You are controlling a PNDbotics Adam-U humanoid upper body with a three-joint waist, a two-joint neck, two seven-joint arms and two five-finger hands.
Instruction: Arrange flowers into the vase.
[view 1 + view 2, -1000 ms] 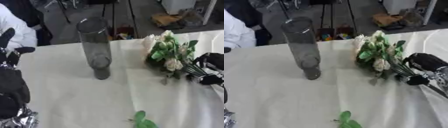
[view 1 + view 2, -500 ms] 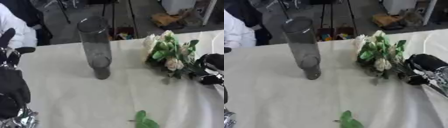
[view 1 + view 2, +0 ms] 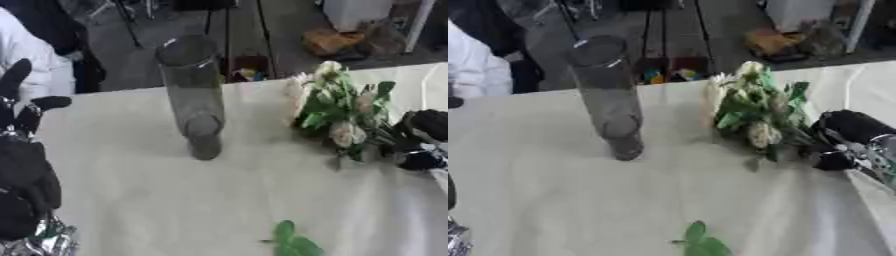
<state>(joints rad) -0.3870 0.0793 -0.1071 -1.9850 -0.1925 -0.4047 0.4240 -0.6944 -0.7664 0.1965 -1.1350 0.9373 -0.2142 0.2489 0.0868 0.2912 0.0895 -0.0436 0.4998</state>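
Observation:
A tall smoky glass vase [image 3: 193, 95] stands upright on the white tablecloth [image 3: 175, 200], left of centre. To its right a bunch of white flowers [image 3: 754, 112] with green leaves rests over the cloth, blooms toward the far edge. My right hand [image 3: 849, 140] is curled round the stems at the bunch's lower right. My left hand [image 3: 22, 150] is held up above the table at the left edge, fingers up and relaxed, holding nothing.
A loose green leaf sprig [image 3: 700, 241] lies near the front edge. A person in white [image 3: 26, 55] is at the far left beyond the table. Past the far table edge is a dark floor with boxes [image 3: 337, 40].
The flower bunch has shifted slightly with my right hand. The vase and left hand have stayed put.

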